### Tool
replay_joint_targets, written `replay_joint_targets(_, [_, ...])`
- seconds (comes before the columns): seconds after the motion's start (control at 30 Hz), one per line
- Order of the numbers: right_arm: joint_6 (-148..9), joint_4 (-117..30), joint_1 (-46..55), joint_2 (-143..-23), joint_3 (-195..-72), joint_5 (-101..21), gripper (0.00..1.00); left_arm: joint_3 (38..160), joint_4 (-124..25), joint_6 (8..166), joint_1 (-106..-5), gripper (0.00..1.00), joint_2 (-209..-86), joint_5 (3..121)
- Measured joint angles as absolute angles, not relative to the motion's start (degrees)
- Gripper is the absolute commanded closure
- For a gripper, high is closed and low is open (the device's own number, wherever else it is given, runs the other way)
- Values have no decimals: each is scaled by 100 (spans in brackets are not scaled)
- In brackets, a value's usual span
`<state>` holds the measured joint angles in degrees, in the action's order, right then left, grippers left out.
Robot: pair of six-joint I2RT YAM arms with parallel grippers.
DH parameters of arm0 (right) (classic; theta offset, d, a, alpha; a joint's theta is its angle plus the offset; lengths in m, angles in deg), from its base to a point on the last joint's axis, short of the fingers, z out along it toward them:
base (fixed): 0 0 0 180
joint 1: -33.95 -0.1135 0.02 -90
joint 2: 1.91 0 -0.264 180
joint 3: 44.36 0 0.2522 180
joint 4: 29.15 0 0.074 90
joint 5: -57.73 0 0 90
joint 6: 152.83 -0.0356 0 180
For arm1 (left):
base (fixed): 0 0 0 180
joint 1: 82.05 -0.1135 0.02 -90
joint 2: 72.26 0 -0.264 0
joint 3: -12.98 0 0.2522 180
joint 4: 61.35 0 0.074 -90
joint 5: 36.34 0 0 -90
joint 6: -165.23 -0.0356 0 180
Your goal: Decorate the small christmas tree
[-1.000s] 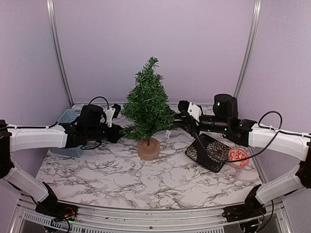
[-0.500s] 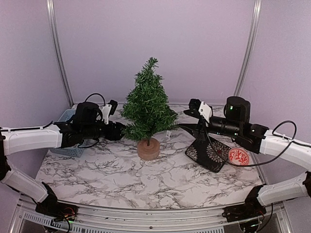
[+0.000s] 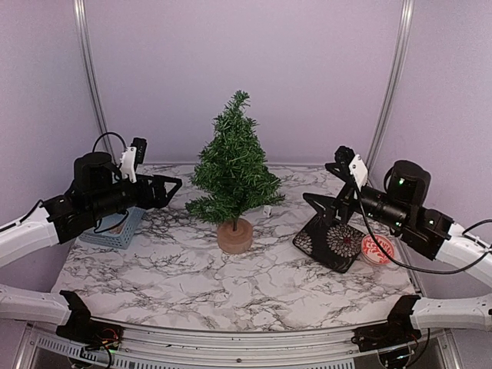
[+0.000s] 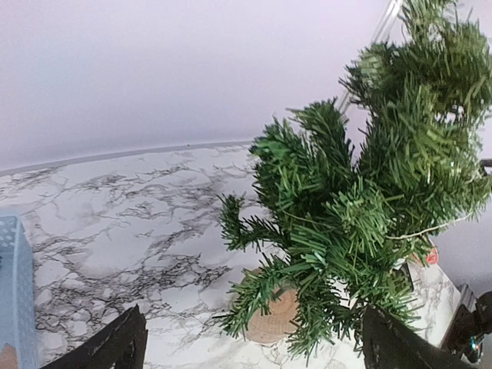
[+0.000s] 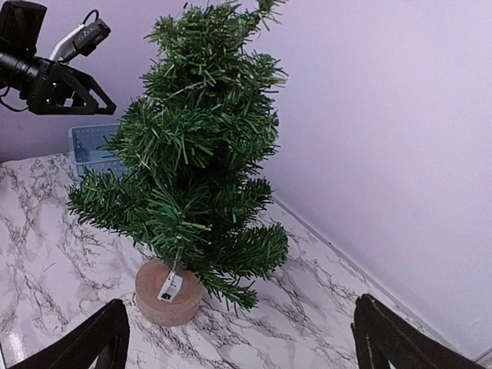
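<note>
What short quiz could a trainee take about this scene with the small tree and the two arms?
1. True or false: the left tool grips a branch of the small christmas tree.
2. Seen from the top camera, where does the blue basket stand? A) left of the tree B) right of the tree C) in front of the tree
3. Fill in: the tree stands in a round ___ base.

Key
1. False: the left tool is open and apart from the tree.
2. A
3. wooden
</note>
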<state>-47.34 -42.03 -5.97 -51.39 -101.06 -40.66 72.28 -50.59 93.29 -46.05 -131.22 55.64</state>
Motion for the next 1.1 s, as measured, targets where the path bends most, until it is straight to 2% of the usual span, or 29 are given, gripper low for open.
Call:
replay_joint_targets(0.23, [-5455, -4605, -520, -4730, -10110, -3646, 1, 7947, -3980, 9688, -4954, 1, -12825, 4685])
replay_joint_targets(0.57, [-6002, -5488, 35, -4957, -10628, -3390, 1, 9551, -2555, 10195, -6875, 1, -14051, 5046])
replay_joint_targets(0.97, [-6714, -5685, 1117, -6245, -11135, -4142, 1, 9612, -1857, 10575, -8257, 1, -15422, 4989])
replay_joint_targets(1.1, [-6966, -5536, 1333, -6793, -11188, -4409, 1, 9717, -1860, 10343, -8569, 10, -16090, 5169])
